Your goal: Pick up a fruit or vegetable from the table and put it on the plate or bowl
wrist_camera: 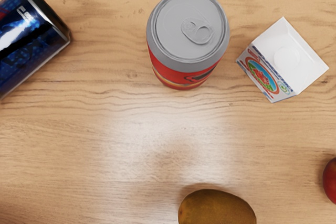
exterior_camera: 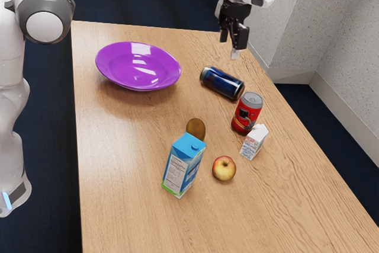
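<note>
**Status.** The gripper [exterior_camera: 235, 45] hangs high over the table [exterior_camera: 130, 146], above the blue can [exterior_camera: 222, 83] that lies on its side. Its fingers stand apart and carry nothing. No fruit is lifted yet.

**Task items.**
- 2 candidates are on the table: a brown kiwi [exterior_camera: 196, 128] and an apple [exterior_camera: 224, 168].
- The purple bowl [exterior_camera: 138, 65] sits empty, well apart from both, toward the exterior view's left.
- In the wrist view the kiwi [wrist_camera: 217, 208] lies nearest the hand, and the apple [wrist_camera: 331, 179] is just at the frame's edge.

**Step in hand (judgement).** This is the approach and the choice of target.
- The kiwi sits just behind the blue carton [exterior_camera: 184, 165]. Whether they touch cannot be told.
- A descent on the kiwi should set the fingers so that neither lands on the carton side.
- The apple has open wood on more sides, with the blue carton on one flank and the small white carton [exterior_camera: 253, 141] near the other.
- Either way, the descent should be vertical and centred on the fruit, and the fingers should close across its middle, since both fruits are round and may roll.
- The upright red can [exterior_camera: 246, 112] stands near the path and could tip if clipped.

**Surface and room.**
- The table is light wood with visible grain, flat and slightly glossy.
- The floor is dark blue.
- Pale speckled walls with white skirting meet in a corner at the exterior view's right.
</note>
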### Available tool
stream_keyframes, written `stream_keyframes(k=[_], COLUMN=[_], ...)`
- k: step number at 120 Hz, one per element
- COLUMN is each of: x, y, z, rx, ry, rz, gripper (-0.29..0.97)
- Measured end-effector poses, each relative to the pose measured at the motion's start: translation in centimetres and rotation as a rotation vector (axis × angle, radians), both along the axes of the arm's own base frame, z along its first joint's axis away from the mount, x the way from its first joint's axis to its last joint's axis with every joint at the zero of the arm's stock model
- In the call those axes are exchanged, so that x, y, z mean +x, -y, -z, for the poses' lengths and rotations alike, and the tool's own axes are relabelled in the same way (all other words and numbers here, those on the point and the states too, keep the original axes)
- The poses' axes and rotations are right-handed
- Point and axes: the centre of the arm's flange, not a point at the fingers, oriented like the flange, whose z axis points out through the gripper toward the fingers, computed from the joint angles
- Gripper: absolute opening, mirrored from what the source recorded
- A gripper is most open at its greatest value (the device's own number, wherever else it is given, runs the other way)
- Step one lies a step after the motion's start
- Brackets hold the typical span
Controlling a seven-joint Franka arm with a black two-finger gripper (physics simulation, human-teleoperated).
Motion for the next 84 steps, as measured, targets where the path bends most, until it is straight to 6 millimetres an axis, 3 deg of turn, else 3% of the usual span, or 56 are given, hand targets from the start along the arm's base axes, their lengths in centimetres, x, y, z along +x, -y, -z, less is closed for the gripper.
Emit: stream_keyframes(k=[39, 69, 84], x=[0.0, -0.1, 0.1], y=[0.9, 8.0, 10.1], z=[-1.0, -0.9, -0.1], rx=[0.003, -0.011, -0.011], ry=[0.033, 0.032, 0.02], rz=[0.021, 0.151, 0.187], gripper=[0.68, 0.68, 0.68])
